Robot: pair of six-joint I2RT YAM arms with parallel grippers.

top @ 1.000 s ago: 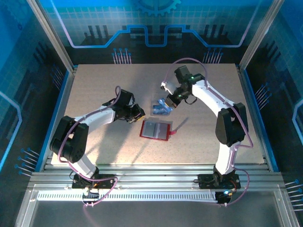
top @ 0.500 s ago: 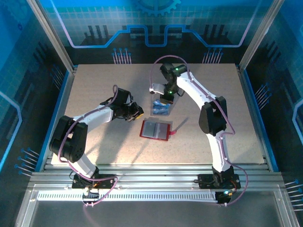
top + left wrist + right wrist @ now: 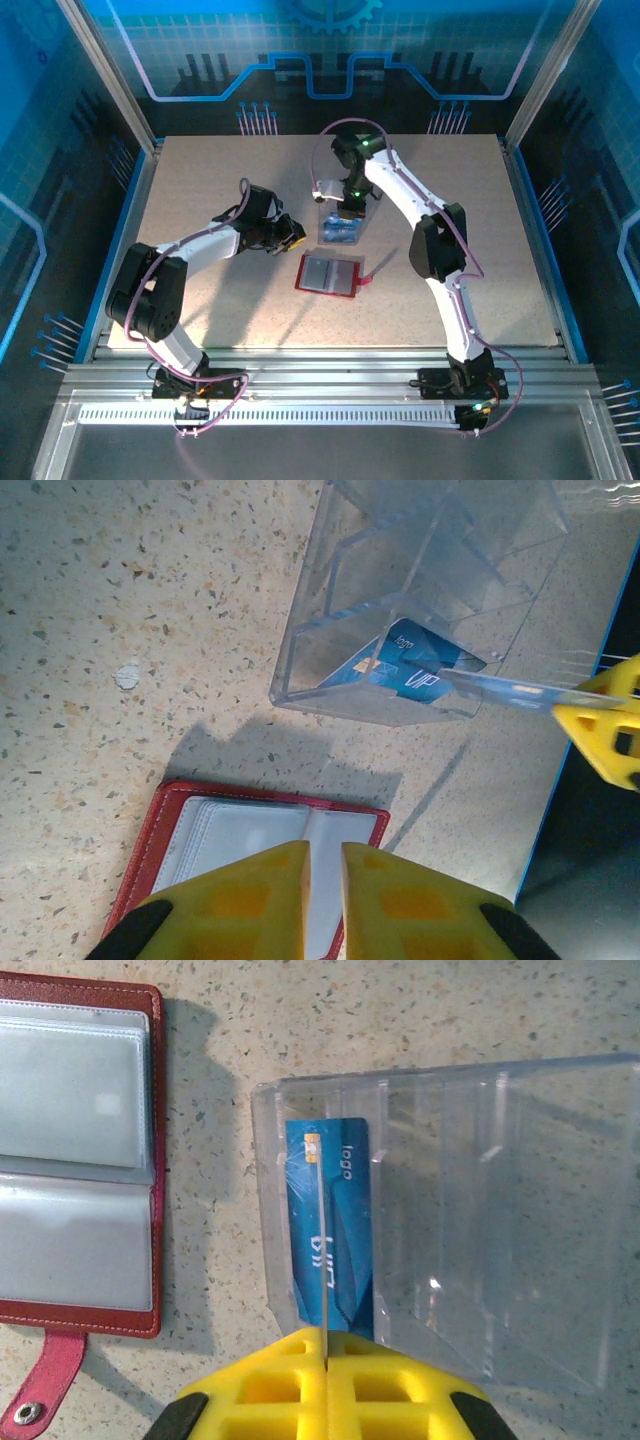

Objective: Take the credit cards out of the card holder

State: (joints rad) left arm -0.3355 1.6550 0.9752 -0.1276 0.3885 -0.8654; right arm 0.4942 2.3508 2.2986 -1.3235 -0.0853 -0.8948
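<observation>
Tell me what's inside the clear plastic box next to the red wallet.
The clear box holds a blue card in its end slot. The right gripper holds a second card edge-on above it, its face hidden. The other slots look empty.

So there's this clear plastic organizer box sitting on a speckled beige tabletop, roughly mid-table toward the far side. It's see-through with thin divider walls splitting it into several narrow slots, open on top. It throws a soft shadow on the table next to it. There's a little pale chip or fleck on the surface off to one side. Blue panels with a circuit-style pattern wall in the table on three sides.
</observation>
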